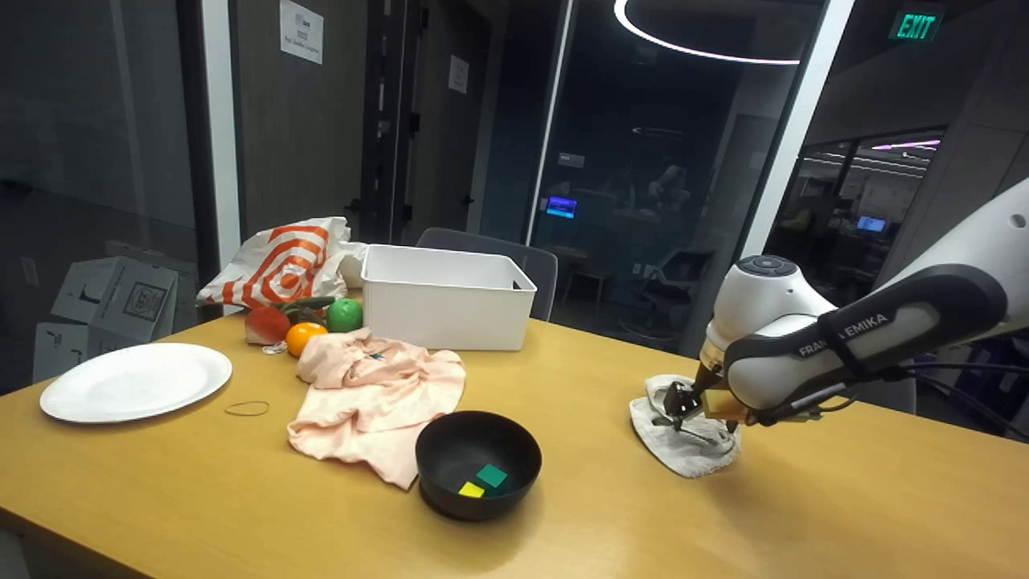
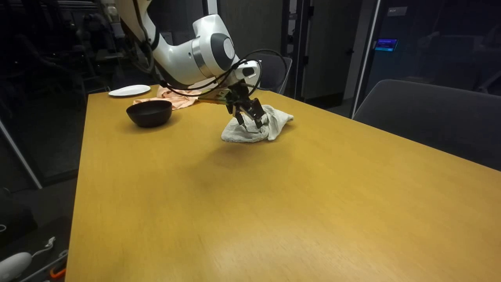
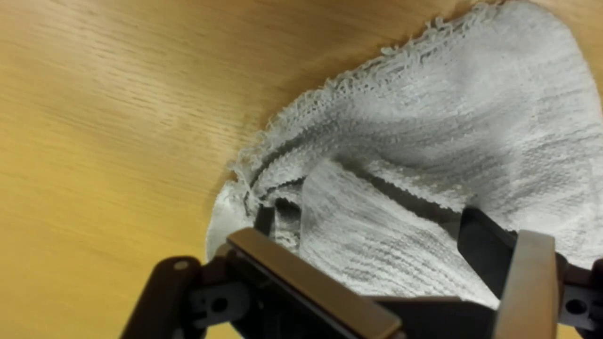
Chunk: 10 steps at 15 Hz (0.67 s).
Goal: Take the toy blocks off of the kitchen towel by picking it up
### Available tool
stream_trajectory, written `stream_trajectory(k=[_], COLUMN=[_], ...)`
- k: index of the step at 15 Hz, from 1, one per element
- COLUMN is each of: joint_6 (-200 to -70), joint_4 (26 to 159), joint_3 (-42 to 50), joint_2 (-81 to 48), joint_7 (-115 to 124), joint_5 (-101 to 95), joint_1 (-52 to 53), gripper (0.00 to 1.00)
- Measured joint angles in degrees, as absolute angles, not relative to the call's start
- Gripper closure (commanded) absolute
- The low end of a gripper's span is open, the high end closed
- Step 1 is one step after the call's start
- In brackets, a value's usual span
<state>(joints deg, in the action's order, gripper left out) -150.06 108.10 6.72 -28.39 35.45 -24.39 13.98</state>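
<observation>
Hanging over the crumpled, pale kitchen towel (image 3: 471, 117), your hand (image 2: 250, 124) has its two fingers (image 3: 527, 282) spread wide; in your wrist view a fold of the fabric lies between them, though you can't tell whether the tips touch it. The towel, frayed along one edge, rests on the wooden surface (image 2: 274, 215). Well apart from it you have the black bowl (image 1: 454, 450), upright, a green piece (image 1: 492, 476) and a yellow piece (image 1: 471, 490) inside, just beside the pinkish cloth (image 1: 378, 402). Your surface also carries a white bin (image 1: 442, 314) and a white plate (image 1: 137, 382).
</observation>
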Motion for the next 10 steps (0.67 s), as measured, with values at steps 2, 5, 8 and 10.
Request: stream_trajectory(k=[2, 5, 8, 10], joint_6=[-150.0, -150.0, -150.1, -150.1], joint_4=[106.9, 105.8, 105.1, 104.8], joint_3=[6.9, 7.0, 7.0, 7.0], joint_2=[-29.5, -30.2, -30.2, -30.1], joint_7=[36.8, 38.1, 38.7, 39.0], joint_5=[-21.4, -18.2, -17.0, -16.8], joint_1=[14.0, 14.0, 14.1, 14.1], gripper=[0.25, 0.42, 0.65, 0.80])
